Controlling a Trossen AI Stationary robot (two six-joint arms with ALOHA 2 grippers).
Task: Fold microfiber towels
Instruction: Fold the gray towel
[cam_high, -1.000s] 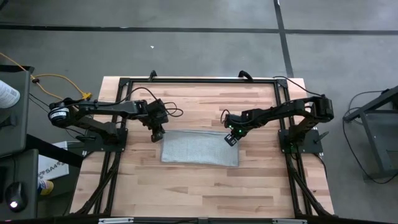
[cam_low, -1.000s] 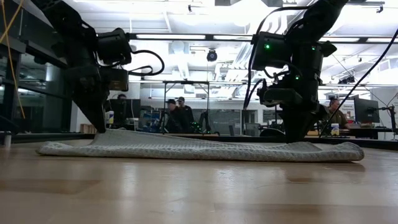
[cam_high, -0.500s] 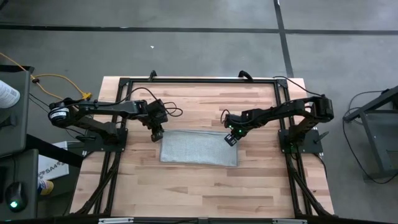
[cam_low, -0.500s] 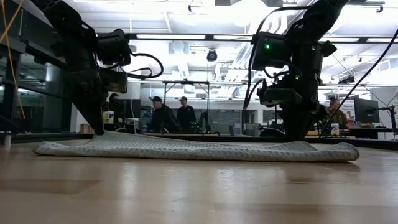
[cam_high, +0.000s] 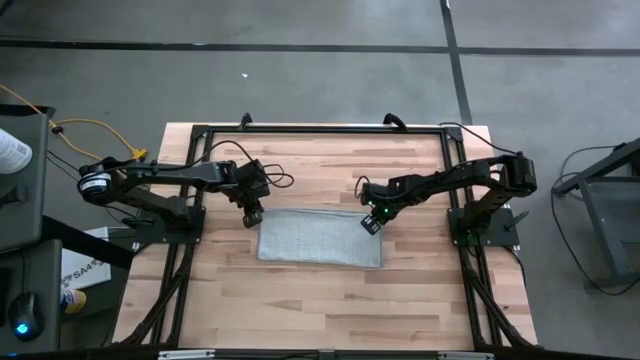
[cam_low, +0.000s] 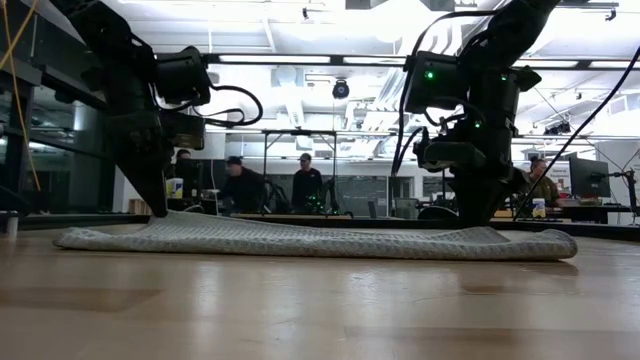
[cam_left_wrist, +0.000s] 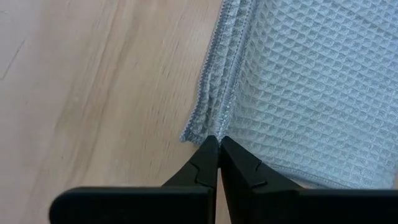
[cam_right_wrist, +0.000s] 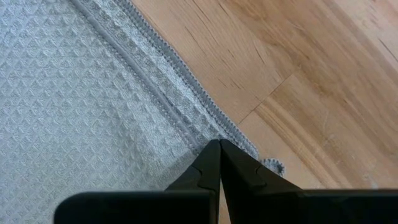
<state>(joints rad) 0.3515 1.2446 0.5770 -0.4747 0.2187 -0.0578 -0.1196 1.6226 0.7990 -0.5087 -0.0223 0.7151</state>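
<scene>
The light grey microfiber towel (cam_high: 320, 238) lies folded as a long flat rectangle on the wooden table, its long sides running left to right. My left gripper (cam_high: 253, 215) is shut at the towel's far left corner. My right gripper (cam_high: 370, 222) is shut at its far right corner. In the low view both grippers, the left (cam_low: 160, 212) and the right (cam_low: 480, 226), come down onto the towel (cam_low: 320, 240). My left gripper pinches the towel's far left corner (cam_left_wrist: 200, 132) between its two fingers, from above, pointing down. Two hemmed edges show side by side there. The corner is raised a little (cam_low: 172, 218); the rest lies on the table. My right gripper pinches the towel's far right corner (cam_right_wrist: 235, 138) between its two fingers, from above, pointing down. Two hem lines run into the fingertips. The towel lies nearly flat on the table here (cam_low: 500, 240).
A black frame (cam_high: 320, 130) runs along the table's far edge and down both sides by the arm bases. Bare wood lies near of the towel (cam_high: 320, 300). People stand in the room beyond the table (cam_low: 270, 185).
The towel has slid a little toward the table's left edge, with my left gripper. Both grippers have stayed shut on its far corners.
</scene>
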